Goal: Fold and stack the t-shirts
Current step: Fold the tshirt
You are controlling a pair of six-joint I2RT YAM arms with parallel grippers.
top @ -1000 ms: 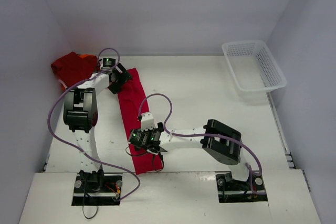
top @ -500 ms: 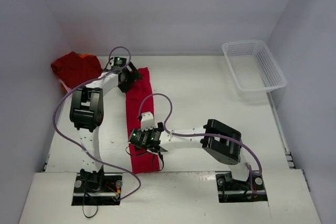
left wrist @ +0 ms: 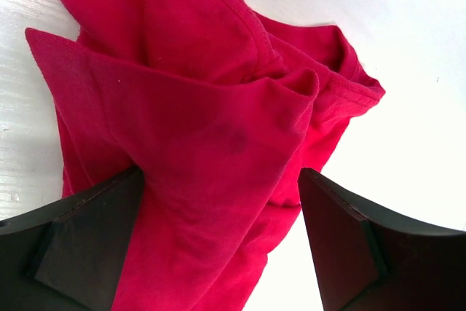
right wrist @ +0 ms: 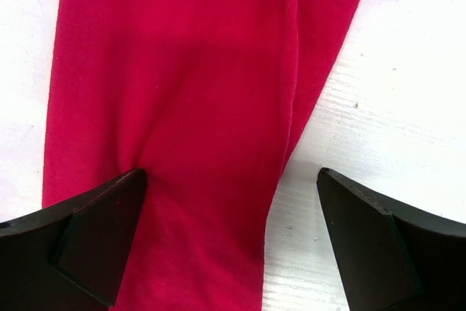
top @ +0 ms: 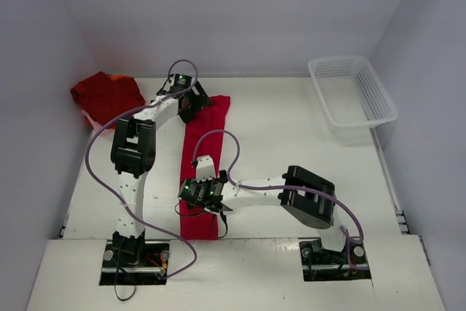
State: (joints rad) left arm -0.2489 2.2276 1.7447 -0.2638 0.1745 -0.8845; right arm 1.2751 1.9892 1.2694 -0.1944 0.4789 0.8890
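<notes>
Cloth in hand: a long red t-shirt (top: 206, 152), folded into a narrow strip. It lies on the worktop (top: 291, 129) between my arms, slanting from near my bases toward the far side.
Left hand: my left hand (left wrist: 220, 172) is spread wide over the far end, where the cloth is bunched and rucked. One finger touches it, but nothing is pinched.
Right hand: my right hand (right wrist: 231, 172) is spread too, straddling the near part of the strip, which lies flat there.
Other cloth: a red bundle (top: 102, 94) sits in the far left corner.
Basket: the white basket (top: 353, 92) stands far right, well apart.
Step, as I judge it: straightening the strip before folding it end to end.
Doing it well: steady the near end, smooth the far ruck flat and square both edges. Then close on all layers together so none slips.
</notes>
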